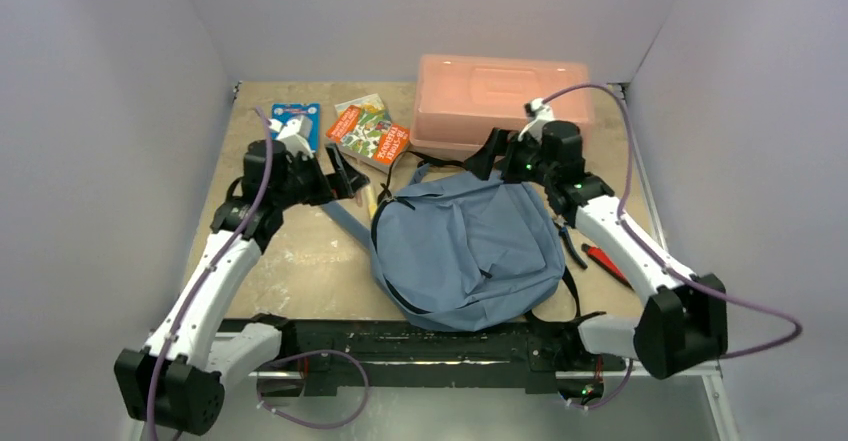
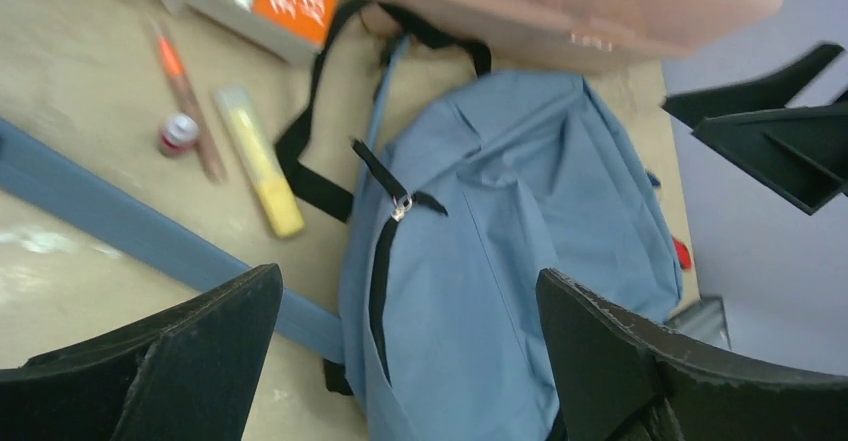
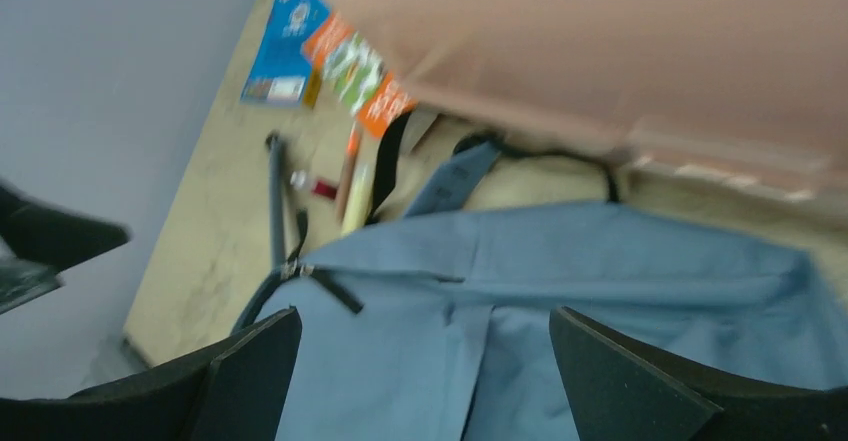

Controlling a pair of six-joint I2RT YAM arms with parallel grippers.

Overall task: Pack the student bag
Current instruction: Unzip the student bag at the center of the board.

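The soft blue-grey fabric backpack (image 1: 465, 251) lies flat, limp and wrinkled in the middle of the tan table (image 1: 300, 261), its top end just before the salmon-pink plastic box (image 1: 500, 96). A dark zipper (image 2: 378, 281) curves along its left edge, with a metal pull (image 2: 401, 207) near the top. A wide blue shoulder strap (image 1: 345, 223) trails off to the left, and thin black straps (image 1: 432, 166) loop at the top end.

Looks like a robotics lab test cell. Shows in plain pale walls (image 1: 100, 111) boxing a scuffed wooden bench (image 1: 300, 261) on three sides, and in a left arm (image 1: 215, 271) and right arm (image 1: 625, 241) bolted to a black rail (image 1: 420, 341) at the near edge (purple cables (image 1: 760, 309) looping loose).
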